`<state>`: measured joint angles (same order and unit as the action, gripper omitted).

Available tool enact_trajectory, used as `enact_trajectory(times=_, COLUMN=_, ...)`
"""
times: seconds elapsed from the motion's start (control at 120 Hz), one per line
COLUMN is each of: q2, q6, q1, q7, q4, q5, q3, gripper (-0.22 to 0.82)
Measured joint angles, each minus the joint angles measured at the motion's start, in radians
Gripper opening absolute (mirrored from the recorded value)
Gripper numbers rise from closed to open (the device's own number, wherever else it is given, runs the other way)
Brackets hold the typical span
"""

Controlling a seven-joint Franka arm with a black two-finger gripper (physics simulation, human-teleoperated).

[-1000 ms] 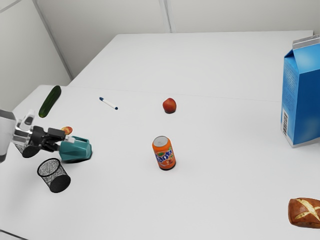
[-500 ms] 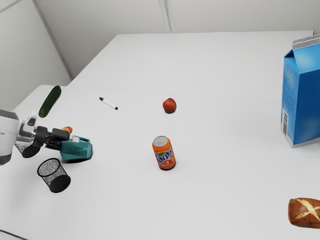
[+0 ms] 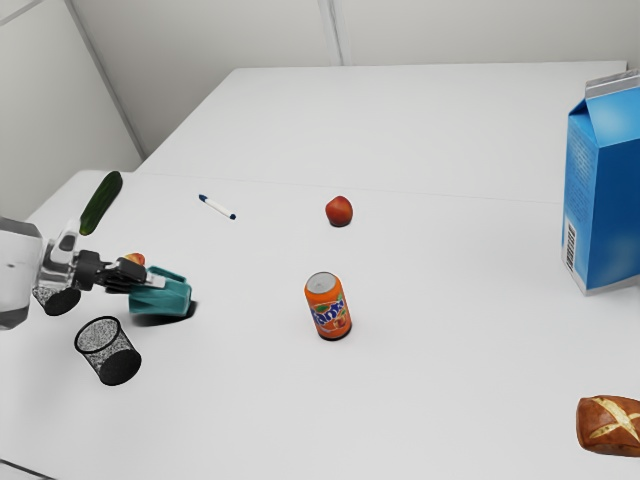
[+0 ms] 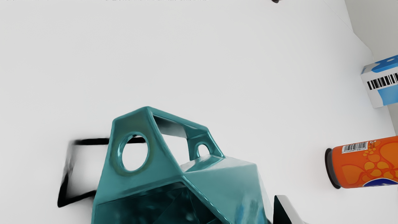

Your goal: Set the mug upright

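Teal mug lies tipped toward the exterior view's left edge of the tabletop, at my gripper, whose grip I cannot tell, so an uneven hold could let it slip mid-turn and knock the mesh pen cup.

1 teal mug (orange can apart).

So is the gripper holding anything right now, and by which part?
The mug, it seems, by the wall of its body rather than the handle: one of the jaws stands at the outer wall; the other's contact is hidden.
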<state>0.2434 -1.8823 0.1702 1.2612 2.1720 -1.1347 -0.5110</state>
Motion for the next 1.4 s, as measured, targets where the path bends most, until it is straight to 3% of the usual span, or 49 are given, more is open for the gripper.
enact_trajectory(times=0.3, q2=-0.018, q6=-0.023, q1=-0.019, q7=0.000, q4=0.000, q5=-0.019, q3=0.026, gripper=-0.15)
enact_trajectory(times=0.5, q2=-0.048, q6=-0.064, q1=-0.045, q7=-0.027, q4=-0.057, q5=0.034, q3=0.110, gripper=-0.17)
enact_trajectory(times=0.85, q2=-0.058, q6=-0.209, q1=-0.124, q7=-0.227, q4=-0.170, q5=0.536, q3=0.283, gripper=-0.18)
enact_trajectory(times=1.108, q2=-0.129, q6=-0.283, q1=-0.233, q7=-0.443, q4=-0.136, q5=0.868, q3=0.301, gripper=-0.18)
enact_trajectory(times=1.4, q2=-0.165, q6=-0.354, q1=-0.284, q7=-0.664, q4=-0.048, q5=1.031, q3=0.336, gripper=-0.18)
